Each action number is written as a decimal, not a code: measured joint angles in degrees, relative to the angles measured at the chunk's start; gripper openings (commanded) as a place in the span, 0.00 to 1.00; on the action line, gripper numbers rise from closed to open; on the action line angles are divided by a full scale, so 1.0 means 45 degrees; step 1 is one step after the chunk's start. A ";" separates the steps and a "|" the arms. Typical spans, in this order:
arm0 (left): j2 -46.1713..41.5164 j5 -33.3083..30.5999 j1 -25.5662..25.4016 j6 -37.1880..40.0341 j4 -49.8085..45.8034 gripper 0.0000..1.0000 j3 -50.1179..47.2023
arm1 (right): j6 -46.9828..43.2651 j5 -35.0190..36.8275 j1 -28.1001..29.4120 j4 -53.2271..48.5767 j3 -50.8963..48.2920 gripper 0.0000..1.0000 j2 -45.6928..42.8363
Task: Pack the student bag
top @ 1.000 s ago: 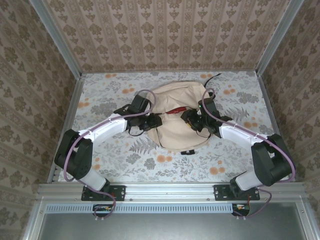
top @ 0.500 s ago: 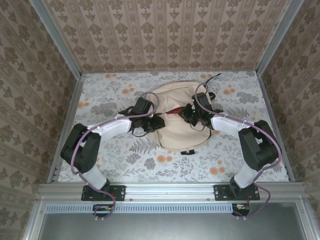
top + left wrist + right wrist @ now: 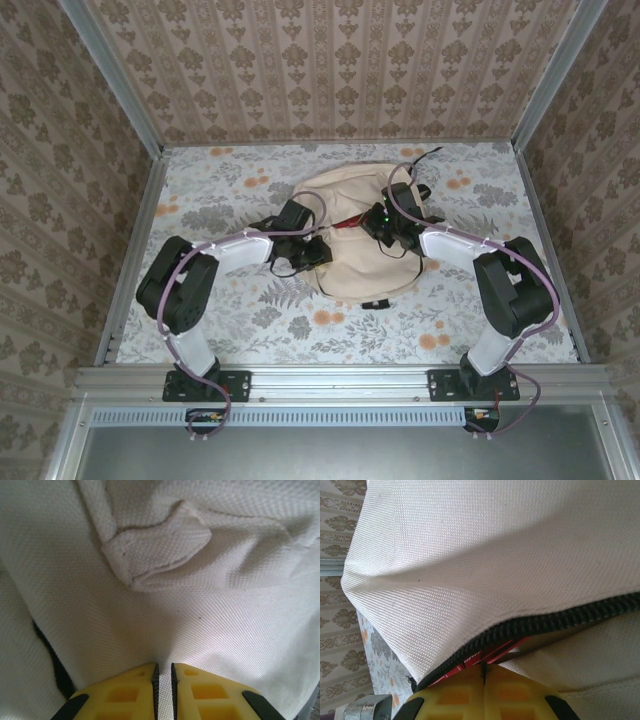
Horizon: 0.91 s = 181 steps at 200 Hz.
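The left gripper (image 3: pixel 162 672) is nearly closed, pinching a fold of the cream bag (image 3: pixel 350 270). The right gripper (image 3: pixel 484 672) is closed on the bag's zipper (image 3: pixel 545 620) edge. The bag lies mid-table (image 3: pixel 230 320), slightly toward the back.

A flat tabletop (image 3: pixel 480 320), covered in pale grey cloth printed with ferns and orange flowers, is seen from above. It is enclosed on three sides by walls (image 3: pixel 330 70) papered in a beige-and-brown damask pattern. Silver metal posts (image 3: pixel 112 75) are set at the far corners. A silver aluminium rail (image 3: pixel 340 385) is fixed along the near edge, with a grey panel (image 3: pixel 340 455) below it. A small red item (image 3: pixel 347 222) is glimpsed near the middle and cannot be identified.
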 measured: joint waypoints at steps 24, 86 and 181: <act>0.0189 0.0010 -0.0015 0.0049 0.0039 0.15 0.0019 | -0.0170 0.0146 0.0053 0.0097 0.0083 0.02 0.0180; 0.0219 0.0058 -0.0019 0.0141 0.0087 0.15 0.0019 | -0.1054 0.1647 0.0801 0.1005 0.0253 0.03 0.0918; -0.1127 0.0452 0.0583 0.0316 -0.0296 0.36 -0.0015 | -0.1962 0.2322 0.0971 0.1049 -0.0359 0.38 -0.0656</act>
